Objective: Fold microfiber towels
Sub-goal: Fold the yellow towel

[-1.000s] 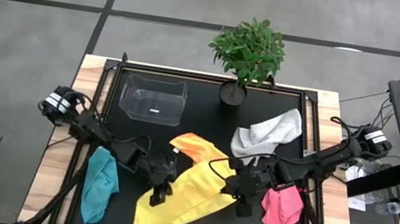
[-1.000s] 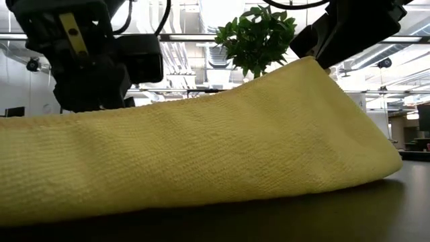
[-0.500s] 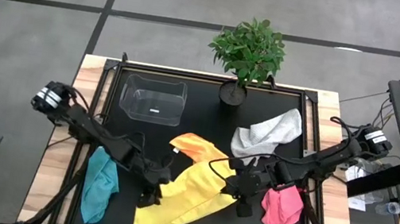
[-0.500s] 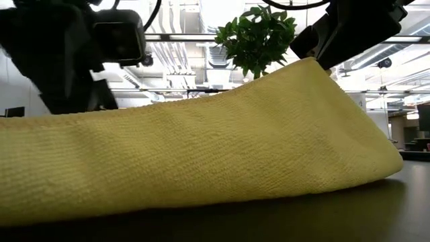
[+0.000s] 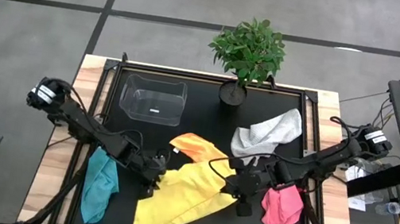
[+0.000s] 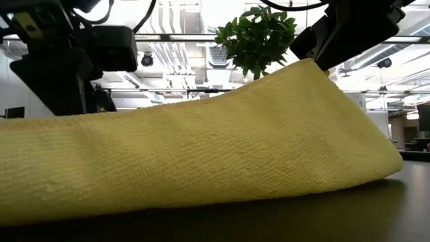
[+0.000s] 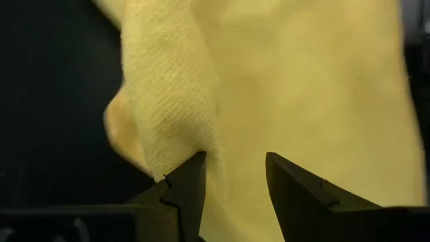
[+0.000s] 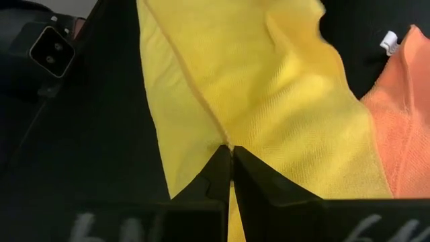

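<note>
Pinching a corner of the yellow towel (image 5: 183, 194), your right gripper (image 8: 230, 176) has its fingers clamped tight on the cloth near the middle of the bench, lifting that corner clear while the rest drapes toward the front edge; your left gripper (image 7: 234, 180) sits at the towel's left edge, fingers narrowly parted astride a raised fold. The orange towel (image 5: 193, 145) lies partly beneath the yellow, the teal towel (image 5: 98, 183) by the front-left corner, the pink towel (image 5: 282, 209) front-right, the white-grey towel (image 5: 267, 134) toward the right edge
</note>
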Controlling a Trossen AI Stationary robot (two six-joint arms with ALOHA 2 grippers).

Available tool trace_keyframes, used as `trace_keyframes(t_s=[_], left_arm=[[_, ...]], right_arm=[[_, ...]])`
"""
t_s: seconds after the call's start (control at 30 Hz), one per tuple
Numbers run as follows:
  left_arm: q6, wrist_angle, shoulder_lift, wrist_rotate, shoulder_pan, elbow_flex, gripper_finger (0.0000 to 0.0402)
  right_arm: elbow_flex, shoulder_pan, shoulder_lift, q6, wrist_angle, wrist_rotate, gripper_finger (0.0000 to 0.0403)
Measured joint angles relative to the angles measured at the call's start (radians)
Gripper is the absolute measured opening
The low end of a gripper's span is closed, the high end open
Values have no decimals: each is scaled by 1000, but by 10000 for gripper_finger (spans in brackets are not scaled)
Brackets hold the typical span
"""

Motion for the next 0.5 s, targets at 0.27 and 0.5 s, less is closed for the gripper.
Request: trace_keyframes(t_s=[0.27,0.5], left_arm=[[26,178,40,209,-1,-6,129],[26,172,-22,215,2,-11,98]], right_arm=[[0,-12,0,-1,2,0,8],[-1,-19,0,-2,1,-1,8]])
